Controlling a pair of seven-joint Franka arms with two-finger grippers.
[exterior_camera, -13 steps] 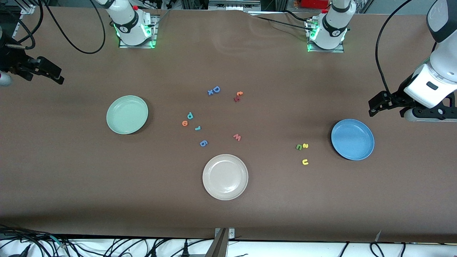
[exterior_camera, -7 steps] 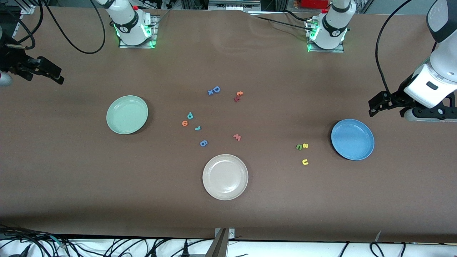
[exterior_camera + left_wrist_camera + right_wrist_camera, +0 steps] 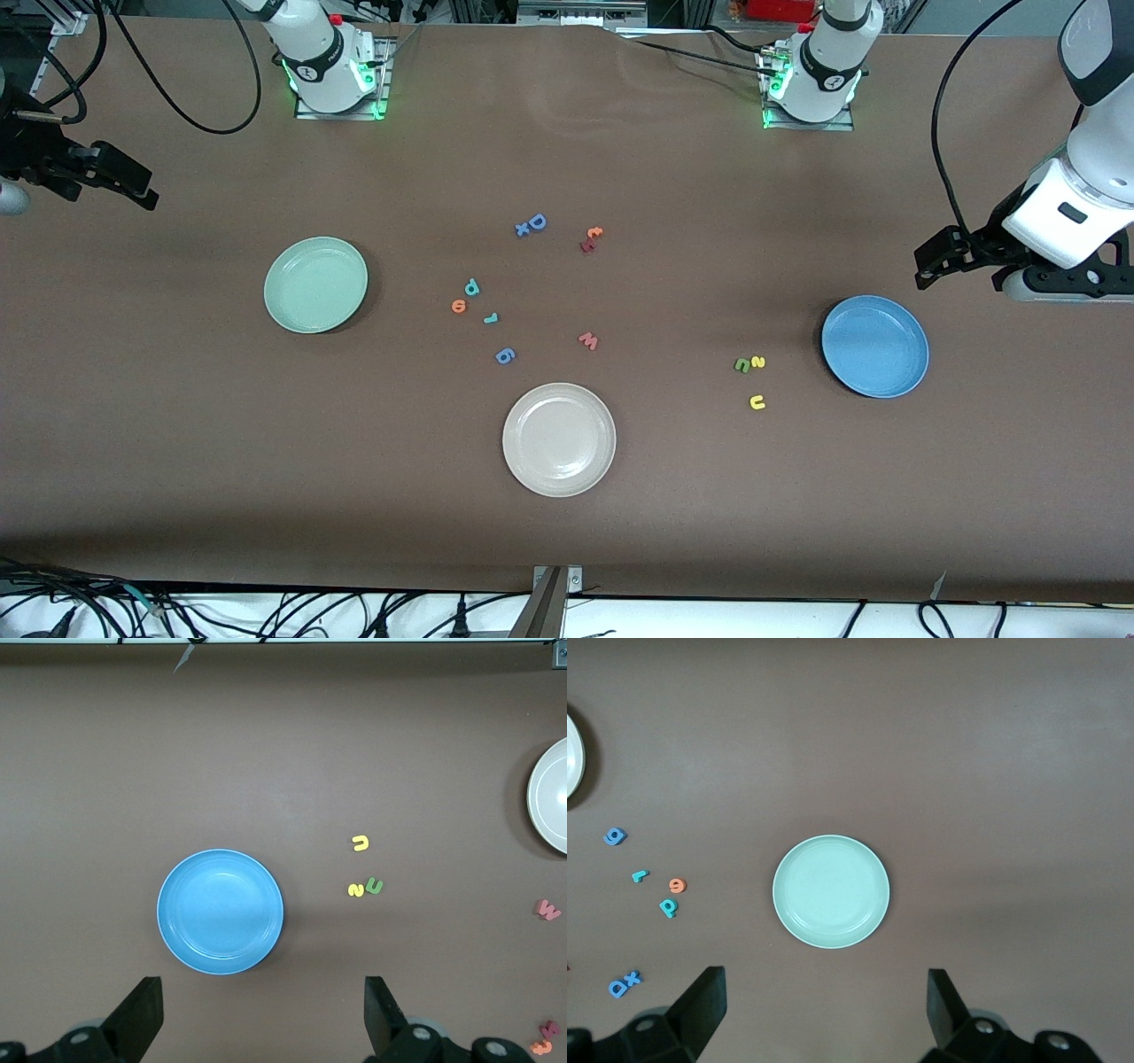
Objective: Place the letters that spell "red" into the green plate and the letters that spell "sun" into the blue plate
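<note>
The green plate (image 3: 315, 284) (image 3: 831, 891) lies toward the right arm's end. The teal "d" (image 3: 472, 286) (image 3: 669, 906), orange "e" (image 3: 458, 306) (image 3: 677, 885) and teal "r" (image 3: 491, 318) (image 3: 640, 875) sit on the table mid-table. The blue plate (image 3: 874, 346) (image 3: 221, 912) lies toward the left arm's end, with the green "n" (image 3: 741, 365) (image 3: 375, 886), yellow "s" (image 3: 757, 361) (image 3: 355, 890) and yellow "u" (image 3: 757, 402) (image 3: 360, 843) beside it. My left gripper (image 3: 927, 269) (image 3: 263, 1014) hangs open and empty over bare table by the blue plate. My right gripper (image 3: 146, 195) (image 3: 824, 1010) hangs open and empty over the table's end.
A cream plate (image 3: 559, 439) sits nearest the front camera. Other loose letters lie mid-table: a blue "g" (image 3: 505, 356), a pink "w" (image 3: 588, 340), a blue "D" (image 3: 536, 221) with an "x", and a red-orange pair (image 3: 591, 238).
</note>
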